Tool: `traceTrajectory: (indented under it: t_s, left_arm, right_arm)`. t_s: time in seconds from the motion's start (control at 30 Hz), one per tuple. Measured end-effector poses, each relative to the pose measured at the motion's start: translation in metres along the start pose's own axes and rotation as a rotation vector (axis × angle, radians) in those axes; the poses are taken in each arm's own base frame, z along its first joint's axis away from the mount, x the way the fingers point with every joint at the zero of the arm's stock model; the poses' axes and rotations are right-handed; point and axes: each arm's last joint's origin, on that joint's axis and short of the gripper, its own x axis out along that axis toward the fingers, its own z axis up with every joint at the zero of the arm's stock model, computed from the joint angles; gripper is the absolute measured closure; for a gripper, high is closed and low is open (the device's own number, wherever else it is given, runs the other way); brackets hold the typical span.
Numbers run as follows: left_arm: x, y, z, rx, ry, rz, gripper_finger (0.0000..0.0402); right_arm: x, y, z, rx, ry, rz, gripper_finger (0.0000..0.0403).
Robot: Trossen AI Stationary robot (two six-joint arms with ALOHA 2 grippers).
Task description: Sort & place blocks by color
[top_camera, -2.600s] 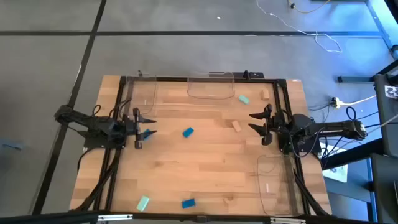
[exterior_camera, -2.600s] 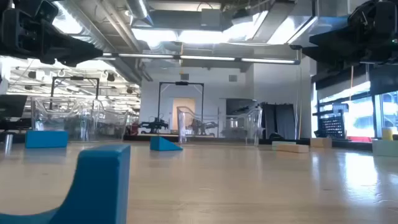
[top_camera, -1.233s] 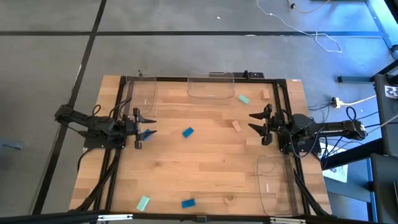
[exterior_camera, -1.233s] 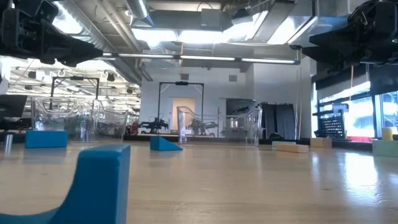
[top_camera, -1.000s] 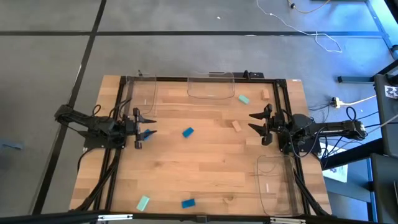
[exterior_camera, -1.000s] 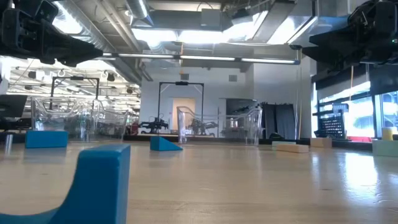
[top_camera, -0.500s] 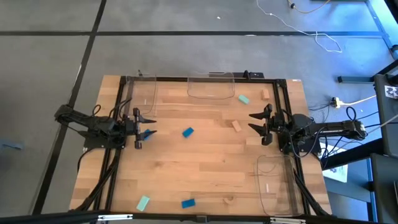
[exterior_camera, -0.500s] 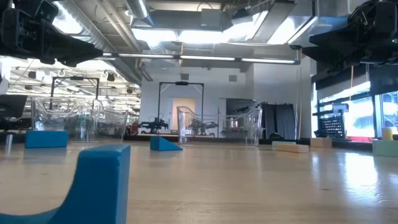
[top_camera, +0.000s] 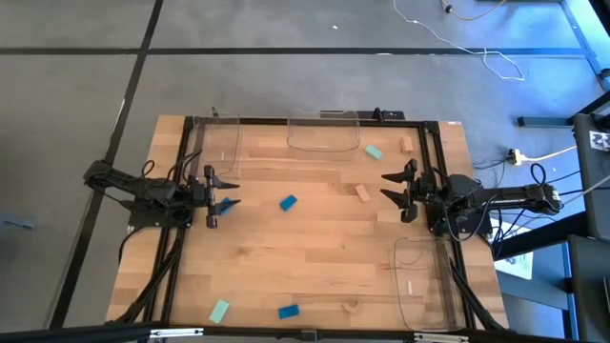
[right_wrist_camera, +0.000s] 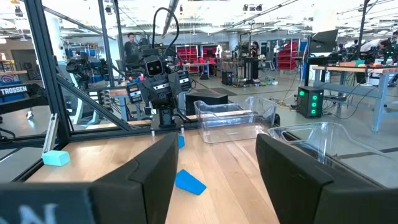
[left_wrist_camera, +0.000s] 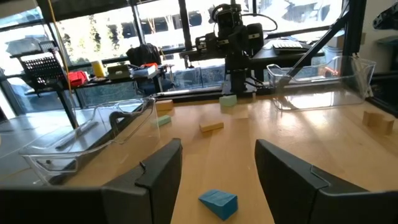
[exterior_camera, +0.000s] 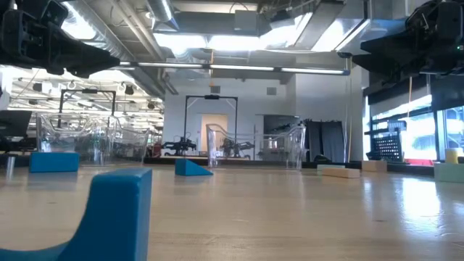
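Observation:
The high view shows small blocks lying flat and scattered on the wooden table. A blue block [top_camera: 288, 202] lies at the centre and another blue block [top_camera: 289, 311] at the near edge, beside a mint block [top_camera: 219, 311]. A mint block [top_camera: 373, 151] and a tan block [top_camera: 407, 145] lie near the far tray. A tan block [top_camera: 362, 192] sits in front of my right gripper [top_camera: 389, 189], which hovers open at the right side. My left gripper [top_camera: 231, 193] hovers open at the left side, above a third blue block [top_camera: 226, 204]. The centre blue block [left_wrist_camera: 217, 203] shows ahead of the left fingers.
Three clear plastic trays stand on the table: one at the far edge [top_camera: 324, 131], one at the far left [top_camera: 221, 145], one at the near right [top_camera: 419, 281]. A black frame [top_camera: 186, 152] borders the table. The centre blue block and a tan block lie between the two grippers.

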Motion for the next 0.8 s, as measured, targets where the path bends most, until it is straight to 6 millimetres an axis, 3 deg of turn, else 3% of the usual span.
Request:
traceTrajectory:
  t_s: [0.23, 0.5, 0.63, 0.8]
  left_arm:
    - [-0.002, 0.004, 0.016, -0.023, -0.069, 0.015, 0.0207]
    - [-0.004, 0.017, 0.086, 0.019, 0.009, 0.055, 0.0207]
    - [0.008, 0.016, 0.12, 0.069, 0.161, 0.063, 0.0207]
    - [0.028, 0.009, 0.141, 0.006, 0.496, 0.145, 0.0207]
  right_arm:
    - [0.0, 0.0, 0.0, -0.005, 0.001, 0.0, 0.0186]
    - [0.0, 0.0, 0.0, -0.084, 0.001, 0.0, 0.0186]
    - [0.0, 0.0, 0.0, -0.107, 0.001, 0.0, 0.0186]
    - [0.0, 0.0, 0.0, -0.109, 0.001, 0.0, 0.0186]
